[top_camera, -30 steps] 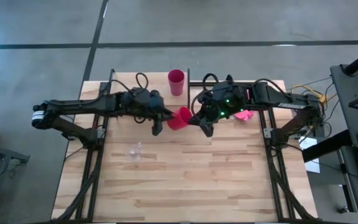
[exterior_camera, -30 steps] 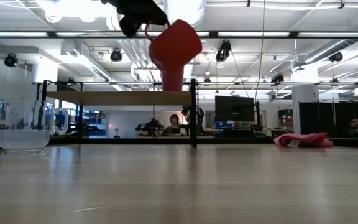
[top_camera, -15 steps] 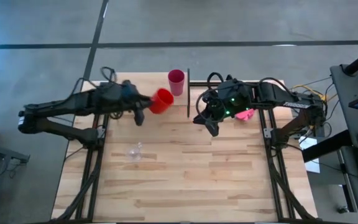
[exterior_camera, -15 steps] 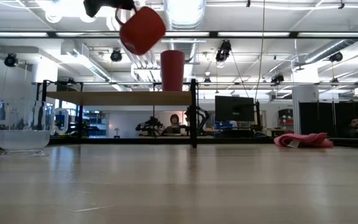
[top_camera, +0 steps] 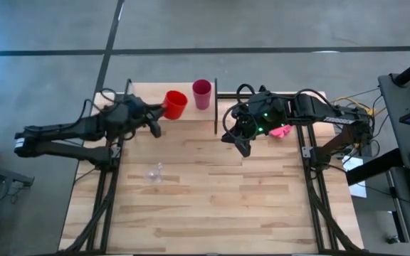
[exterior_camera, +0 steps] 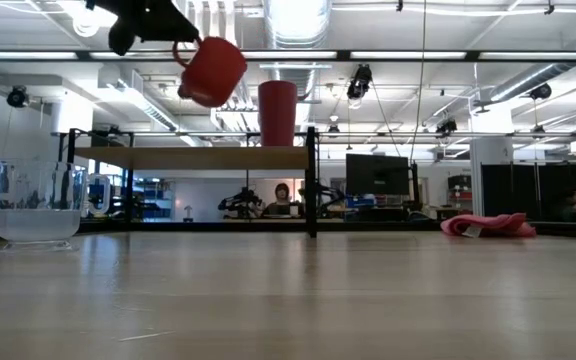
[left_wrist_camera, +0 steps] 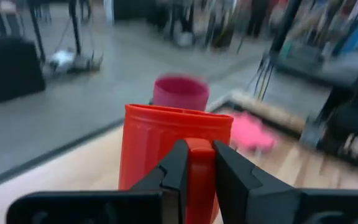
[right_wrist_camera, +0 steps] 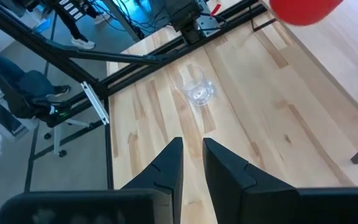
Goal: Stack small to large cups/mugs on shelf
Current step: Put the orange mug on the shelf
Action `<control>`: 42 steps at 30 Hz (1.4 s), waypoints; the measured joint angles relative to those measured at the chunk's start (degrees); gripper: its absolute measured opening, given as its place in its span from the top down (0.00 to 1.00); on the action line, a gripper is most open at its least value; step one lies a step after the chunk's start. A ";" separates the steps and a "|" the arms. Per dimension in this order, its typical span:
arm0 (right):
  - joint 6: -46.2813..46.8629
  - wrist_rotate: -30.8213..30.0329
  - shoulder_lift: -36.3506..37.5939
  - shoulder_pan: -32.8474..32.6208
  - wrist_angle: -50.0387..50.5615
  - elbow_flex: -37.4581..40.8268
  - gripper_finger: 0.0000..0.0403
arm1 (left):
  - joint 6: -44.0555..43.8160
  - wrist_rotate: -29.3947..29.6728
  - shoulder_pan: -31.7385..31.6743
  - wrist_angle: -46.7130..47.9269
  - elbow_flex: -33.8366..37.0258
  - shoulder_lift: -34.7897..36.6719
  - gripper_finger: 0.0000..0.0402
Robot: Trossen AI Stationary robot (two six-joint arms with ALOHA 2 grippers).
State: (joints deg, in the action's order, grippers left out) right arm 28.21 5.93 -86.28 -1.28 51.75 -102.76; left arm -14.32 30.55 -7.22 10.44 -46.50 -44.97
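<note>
The left tool (left_wrist_camera: 197, 165) grips the red mug (exterior_camera: 211, 70) by its handle, tilted above the shelf (exterior_camera: 193, 157) beside the pink tumbler (exterior_camera: 277, 112); level it before lowering, keeping clear of the tumbler.

one red mug (top_camera: 174, 104), one pink tumbler (top_camera: 201, 93), one glass cup (top_camera: 154, 173), one shelf (exterior_camera: 193, 157), one pink cloth (exterior_camera: 487, 225)

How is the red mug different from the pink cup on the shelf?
The red mug hangs tilted in the air, held by its handle in the left pincer; the pink tumbler stands upright on the shelf. The mug is shorter and wider; the tumbler is taller and slimmer, with no handle showing. Both are empty-looking.
</note>
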 joint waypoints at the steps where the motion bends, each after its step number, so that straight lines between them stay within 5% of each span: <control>1: 0.00 0.00 0.00 0.00 0.05 0.00 0.86 | 0.81 0.08 0.00 -4.31 2.21 0.98 0.91; 4: -0.37 0.00 0.00 0.00 0.32 0.00 0.86 | 3.80 2.39 -0.02 -12.36 7.54 3.59 0.91; 11: -0.42 0.00 0.00 0.00 0.30 0.00 0.86 | 1.15 6.44 -0.07 -13.84 16.06 7.01 0.91; 26: -0.19 0.00 -0.02 0.00 0.28 0.01 0.86 | 4.20 10.39 -0.70 -32.77 26.54 4.66 0.91; 42: 0.08 0.00 -0.04 -1.49 0.26 0.02 0.86 | -4.68 10.46 -7.17 -36.75 27.81 -3.85 0.90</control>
State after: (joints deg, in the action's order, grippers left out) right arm 28.29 5.93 -86.32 -2.76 52.01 -102.74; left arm -19.00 41.01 -14.39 -26.31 -18.70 -48.81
